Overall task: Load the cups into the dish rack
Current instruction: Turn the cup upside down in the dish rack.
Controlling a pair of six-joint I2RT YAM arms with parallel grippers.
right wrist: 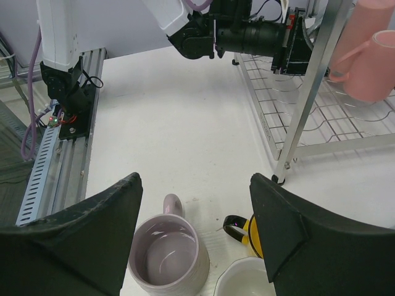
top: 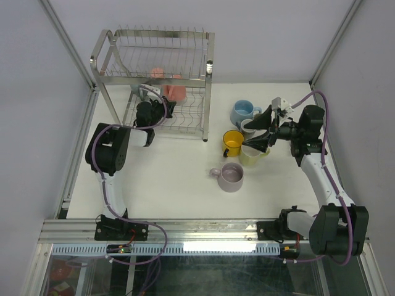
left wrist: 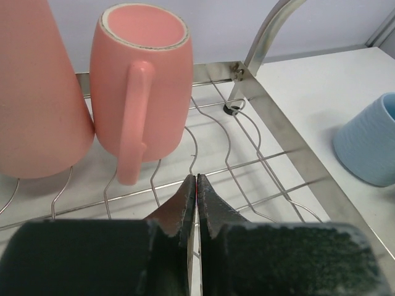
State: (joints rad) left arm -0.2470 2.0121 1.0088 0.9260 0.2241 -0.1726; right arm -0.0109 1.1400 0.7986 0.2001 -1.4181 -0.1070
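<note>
The chrome dish rack [top: 111,58] stands at the far left. Two salmon pink cups [top: 176,92] sit upside down on its lower shelf; in the left wrist view one [left wrist: 139,74] is centred and the other [left wrist: 34,92] is at the left. My left gripper [top: 164,106] is shut and empty just in front of them [left wrist: 195,180]. My right gripper [top: 258,131] is open and empty above a cluster of cups: light blue [top: 244,113], grey [top: 248,126], yellow [top: 232,142], pale green [top: 250,155] and lilac [top: 232,177]. The pale green and grey cups lie below its open fingers [right wrist: 194,185].
The rack's front right leg [right wrist: 302,105] stands near the yellow cup [right wrist: 249,233]. A pale cup rim [right wrist: 244,280] shows at the bottom of the right wrist view. The light blue cup [left wrist: 369,145] sits right of the rack. Frame posts stand at the table's far corners.
</note>
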